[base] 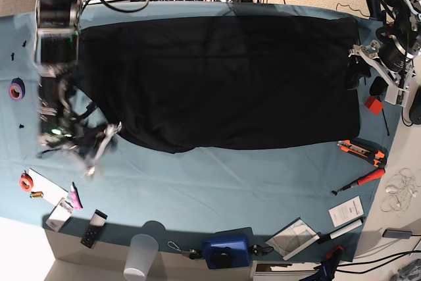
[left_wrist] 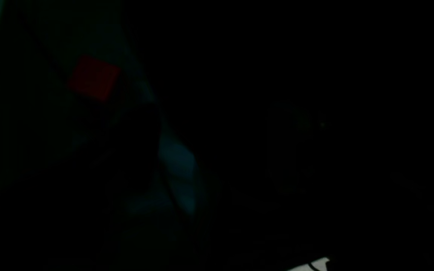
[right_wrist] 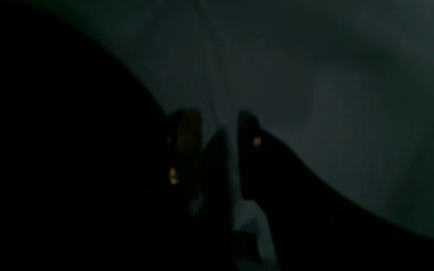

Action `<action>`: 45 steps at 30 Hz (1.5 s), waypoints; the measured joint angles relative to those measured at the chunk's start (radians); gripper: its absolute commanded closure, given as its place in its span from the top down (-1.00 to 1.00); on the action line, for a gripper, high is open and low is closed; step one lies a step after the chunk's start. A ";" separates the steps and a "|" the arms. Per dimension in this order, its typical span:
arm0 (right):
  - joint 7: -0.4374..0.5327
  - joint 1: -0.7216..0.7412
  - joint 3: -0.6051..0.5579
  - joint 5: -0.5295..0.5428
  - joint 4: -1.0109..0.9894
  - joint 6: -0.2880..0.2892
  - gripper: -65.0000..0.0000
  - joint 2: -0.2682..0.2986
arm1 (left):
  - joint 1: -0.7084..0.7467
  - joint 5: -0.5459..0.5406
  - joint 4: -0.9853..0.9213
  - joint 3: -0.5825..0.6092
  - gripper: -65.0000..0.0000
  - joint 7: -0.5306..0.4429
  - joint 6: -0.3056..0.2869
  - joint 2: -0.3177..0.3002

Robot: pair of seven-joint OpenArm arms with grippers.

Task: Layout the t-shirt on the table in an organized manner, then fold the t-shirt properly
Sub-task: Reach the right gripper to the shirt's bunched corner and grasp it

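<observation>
The large black soft-fabric t-shirt (base: pixel 217 80) lies spread across the far half of the wide teal-cloth-covered counter (base: pixel 217 182). The right tool (base: pixel 99 141) sits at the shirt's near-left corner in the base view, the left tool (base: pixel 360 64) at its right edge. A purple tape roll (base: pixel 16 88) lies left of the shirt, an orange tape roll (base: pixel 25 181) nearer the front. A translucent plastic cup (base: pixel 141 255) and a blue box-shaped device (base: pixel 227 249) sit on the front edge. An orange utility knife (base: pixel 360 151) and a red-handled screwdriver (base: pixel 358 181) lie right of the shirt's near edge.
</observation>
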 measured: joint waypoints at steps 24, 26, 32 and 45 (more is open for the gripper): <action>0.083 0.018 0.326 -0.066 0.117 0.033 -1.00 -0.042 | -0.002 0.000 0.000 0.000 0.36 -0.023 0.000 0.000; 0.074 0.010 0.396 -0.067 0.119 0.037 -1.00 -0.044 | -0.002 0.000 0.000 0.000 0.36 -0.023 0.000 0.000; -0.025 0.006 0.446 -0.006 0.114 0.122 -1.00 -0.044 | -0.002 0.000 0.000 0.000 0.36 -0.023 0.000 0.000; -0.231 0.005 0.235 0.227 0.073 0.176 -0.40 -0.047 | -0.002 -0.003 0.000 0.000 0.36 -0.023 0.000 0.000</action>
